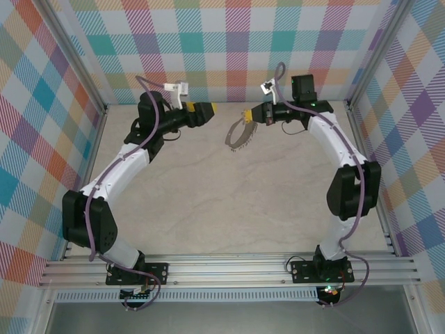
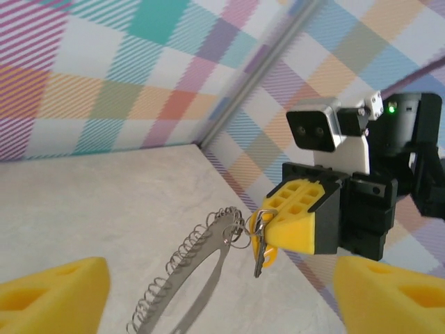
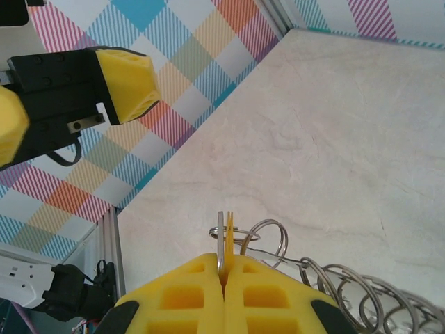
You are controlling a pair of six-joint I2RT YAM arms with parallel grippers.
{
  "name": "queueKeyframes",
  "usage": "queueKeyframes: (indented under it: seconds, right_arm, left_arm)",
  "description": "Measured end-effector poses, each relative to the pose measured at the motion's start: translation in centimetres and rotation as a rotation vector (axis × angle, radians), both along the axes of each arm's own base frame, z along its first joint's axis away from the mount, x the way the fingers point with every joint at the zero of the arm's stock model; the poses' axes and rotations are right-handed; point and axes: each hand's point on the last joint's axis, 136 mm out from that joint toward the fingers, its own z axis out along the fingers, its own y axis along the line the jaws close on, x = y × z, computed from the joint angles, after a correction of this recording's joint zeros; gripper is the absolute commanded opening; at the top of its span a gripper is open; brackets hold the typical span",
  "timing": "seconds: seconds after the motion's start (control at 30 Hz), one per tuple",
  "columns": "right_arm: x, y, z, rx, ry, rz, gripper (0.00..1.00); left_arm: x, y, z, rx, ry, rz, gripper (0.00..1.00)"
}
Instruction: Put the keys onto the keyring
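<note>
Pinching the keyring (image 2: 186,248) mid-frame, the right fingers (image 2: 299,223) are closed, the key (image 2: 261,255) dangling below. The left fingers (image 2: 52,292) gape empty at the bottom corners.

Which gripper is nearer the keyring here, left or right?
Right. The right gripper is shut on the keyring at its top end, the loop hanging below it; the left gripper stands open off to the left, apart from it.

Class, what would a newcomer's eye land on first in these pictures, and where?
The scalloped silvery metal keyring dangles above the pale table from the right gripper, whose yellow jaws are shut on its top. A tiny yellow-headed key hangs there too, while the left gripper faces it, jaws open.
</note>
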Motion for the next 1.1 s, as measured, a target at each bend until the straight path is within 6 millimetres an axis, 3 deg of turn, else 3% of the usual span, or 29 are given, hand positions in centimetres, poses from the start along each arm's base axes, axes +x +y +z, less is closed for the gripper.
queueKeyframes:
  seconds: [0.1,0.33,0.6,0.77,0.93,1.1]
  right_arm:
    - [1.2,1.6,-0.8,0.003,0.012,0.021,0.00]
    - [3.9,5.1,-2.4,0.013,0.020,0.063,0.00]
    - [4.7,8.0,-6.7,0.010,0.105,0.106,0.00]
    - [3.3,9.2,-9.6,0.003,0.158,0.133,0.00]
    - [0.1,9.2,-14.2,-0.025,0.272,0.142,0.00]
    - [-2.1,9.1,-16.3,-0.037,0.329,0.145,0.00]
  left_arm:
    - [0.7,1.5,-0.5,0.001,0.015,0.054,1.00]
    - [1.5,4.2,-0.7,-0.005,0.027,0.128,1.00]
    - [1.7,5.9,-0.5,-0.010,0.025,0.163,1.00]
    - [1.7,5.9,-0.9,-0.014,0.041,0.164,1.00]
    - [1.7,5.9,-0.9,-0.033,0.045,0.165,1.00]
    - [1.7,5.9,-1.4,-0.048,0.063,0.168,1.00]
